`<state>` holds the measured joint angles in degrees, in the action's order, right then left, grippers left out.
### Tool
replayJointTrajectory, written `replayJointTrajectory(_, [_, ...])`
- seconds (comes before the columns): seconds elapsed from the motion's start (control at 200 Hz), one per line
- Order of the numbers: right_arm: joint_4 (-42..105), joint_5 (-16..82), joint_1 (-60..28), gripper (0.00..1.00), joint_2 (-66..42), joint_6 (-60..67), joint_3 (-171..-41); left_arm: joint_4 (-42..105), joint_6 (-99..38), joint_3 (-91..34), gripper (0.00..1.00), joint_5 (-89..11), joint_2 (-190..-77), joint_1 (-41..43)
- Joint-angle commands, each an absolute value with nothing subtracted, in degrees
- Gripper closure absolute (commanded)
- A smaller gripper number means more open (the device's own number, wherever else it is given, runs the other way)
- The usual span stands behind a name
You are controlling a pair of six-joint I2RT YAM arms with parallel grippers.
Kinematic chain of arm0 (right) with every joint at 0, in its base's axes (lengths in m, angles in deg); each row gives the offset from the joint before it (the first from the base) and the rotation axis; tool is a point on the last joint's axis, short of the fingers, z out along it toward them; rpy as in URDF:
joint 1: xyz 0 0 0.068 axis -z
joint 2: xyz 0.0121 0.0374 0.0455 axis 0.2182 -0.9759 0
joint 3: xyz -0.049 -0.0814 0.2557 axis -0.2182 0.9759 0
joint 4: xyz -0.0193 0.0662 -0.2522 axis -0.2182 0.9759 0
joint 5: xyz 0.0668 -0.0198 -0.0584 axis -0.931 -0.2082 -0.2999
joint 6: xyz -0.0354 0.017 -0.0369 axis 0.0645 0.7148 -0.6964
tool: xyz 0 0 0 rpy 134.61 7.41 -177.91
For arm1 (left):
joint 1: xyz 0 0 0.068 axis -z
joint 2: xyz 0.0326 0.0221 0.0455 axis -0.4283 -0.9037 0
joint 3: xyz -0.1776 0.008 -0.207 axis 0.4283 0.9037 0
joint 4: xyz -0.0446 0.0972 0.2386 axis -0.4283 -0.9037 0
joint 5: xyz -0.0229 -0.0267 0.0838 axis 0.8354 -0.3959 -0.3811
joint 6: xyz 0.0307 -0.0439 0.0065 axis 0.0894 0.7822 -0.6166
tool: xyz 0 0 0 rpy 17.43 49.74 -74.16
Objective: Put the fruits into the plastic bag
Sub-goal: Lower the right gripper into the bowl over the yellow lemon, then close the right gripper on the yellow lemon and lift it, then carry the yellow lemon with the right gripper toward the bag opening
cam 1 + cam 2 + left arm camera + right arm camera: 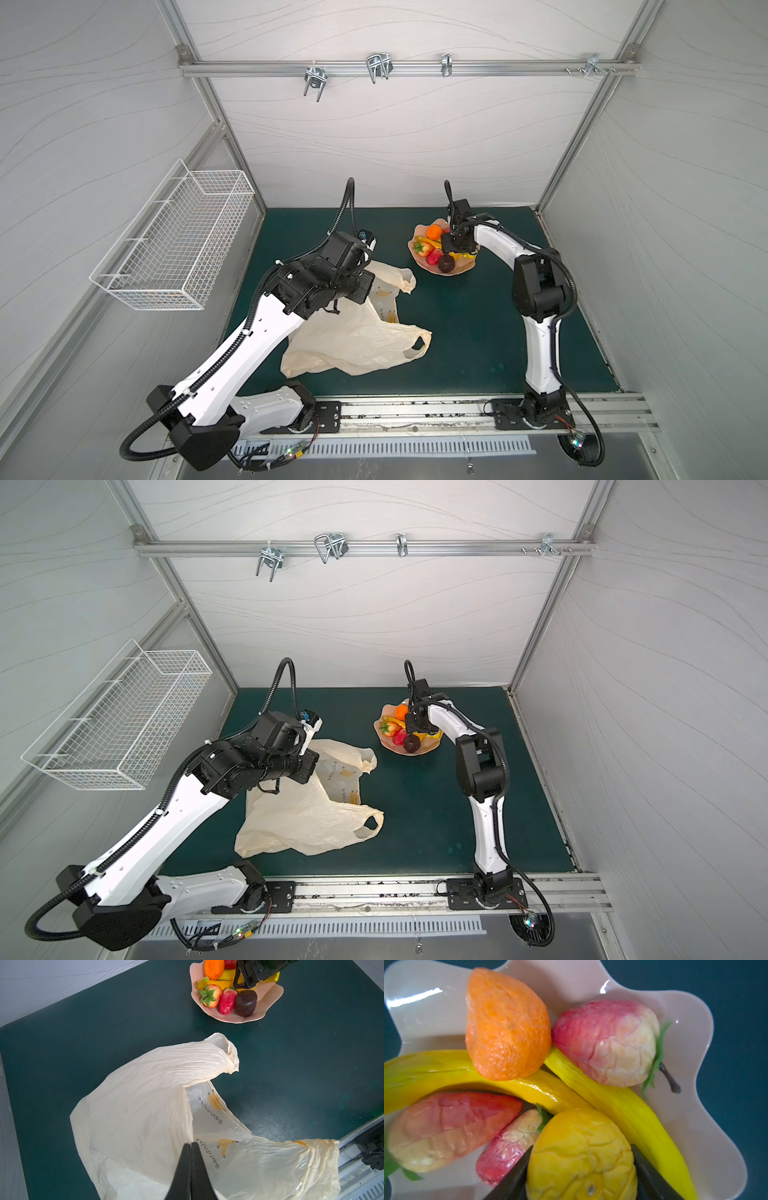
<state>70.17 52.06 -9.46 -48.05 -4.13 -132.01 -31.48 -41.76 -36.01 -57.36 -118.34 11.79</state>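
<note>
— Left wrist view: the plastic bag (pixel 135 1105) is seen near the pink scalloped bowl (pixel 270 995), apart from it on the left arm's side. Its mouth rim is clamped and lifted by the left gripper (pixel 190 1145), jaws together on the film. No fruit is seen inside.

— And the step in hand?

— A pick, it is judged. In the bowl, the yellow-orange fruit (pixel 579 1126) is flanked by the right gripper (pixel 581 1148), both jaws set against its sides. It should be squeezed at its widest part and lifted straight up, so the banana just beside it is not dragged out.

— What is counted in the bowl?

— Two bananas (pixel 446 1070), one deep orange fruit (pixel 506 1026), that yellow-orange one, three strawberries (pixel 606 1043), one dark brown ball (pixel 245 1002).
</note>
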Motion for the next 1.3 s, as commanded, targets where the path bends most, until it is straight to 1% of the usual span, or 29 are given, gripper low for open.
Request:
replayJointTrajectory(0.0, [69.5, 51.8, -10.0, 0.43, -42.6, -3.7, -131.4, -30.8, -41.9, -37.6, 1.00, -57.6, -117.8, 11.6])
replayJointTrajectory(0.375, [68.5, 48.5, -10.0, 0.45, -36.9, -0.4, -128.7, -29.6, -41.8, -36.8, 1.00, -56.8, -117.7, 11.5])
replayJointTrajectory(0.525, [69.2, 47.9, -9.9, 0.46, -34.6, 2.0, -128.7, -29.1, -42.3, -36.7, 1.00, -54.6, -117.8, 11.5])
replayJointTrajectory(0.68, [69.9, 45.6, -10.0, 0.48, -30.7, 5.8, -125.6, -31.0, -42.7, -38.4, 1.00, -53.0, -118.3, 11.5])
replayJointTrajectory(0.83, [69.0, 44.1, -10.1, 0.48, -27.1, 8.3, -121.8, -29.4, -41.5, -36.6, 1.00, -52.0, -117.4, 11.5])
replayJointTrajectory(0.985, [67.5, 41.5, -10.0, 0.48, -21.6, 12.7, -116.0, -28.9, -41.3, -35.9, 1.00, -50.3, -117.1, 11.5])
replayJointTrajectory(1.296, [60.2, 34.6, -10.7, 0.49, -5.4, 25.8, -95.9, -29.5, -43.0, -36.1, 1.00, -49.4, -117.3, 11.4])
